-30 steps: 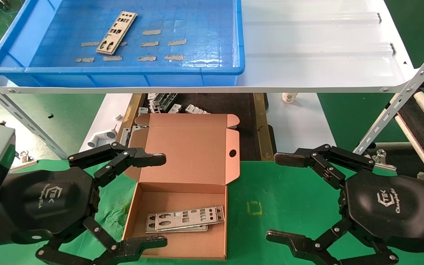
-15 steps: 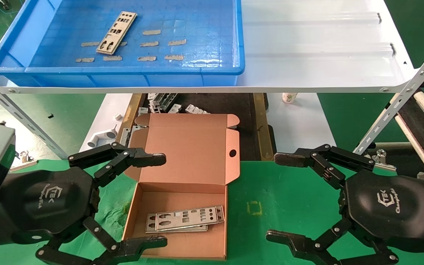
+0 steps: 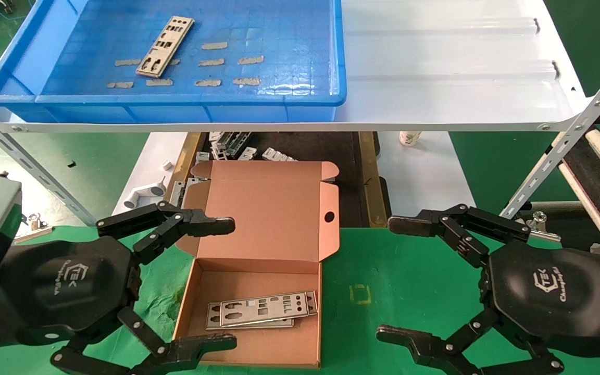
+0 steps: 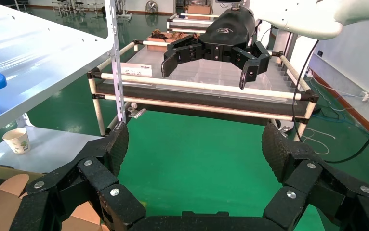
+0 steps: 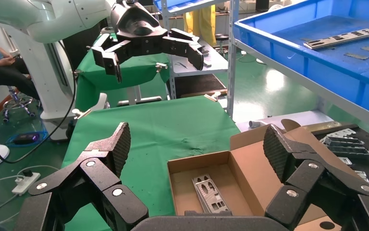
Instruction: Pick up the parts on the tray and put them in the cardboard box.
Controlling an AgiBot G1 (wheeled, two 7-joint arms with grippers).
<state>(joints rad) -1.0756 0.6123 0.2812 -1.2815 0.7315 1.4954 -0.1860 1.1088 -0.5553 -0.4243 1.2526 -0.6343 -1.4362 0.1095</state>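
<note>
part [image 3: 165, 46] in tray [image 3: 331, 52] | far from left claw [image 3: 227, 284], spread wide

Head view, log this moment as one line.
left hand: open, beside box | right hand: open, over mat | tray: one part | box: parts inside, lid open

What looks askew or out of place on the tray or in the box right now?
Nothing damaged or spilled. One part lies diagonally in the tray; the parts in the cardboard box overlap slightly crooked. Both hands, left and right, are open.
</note>
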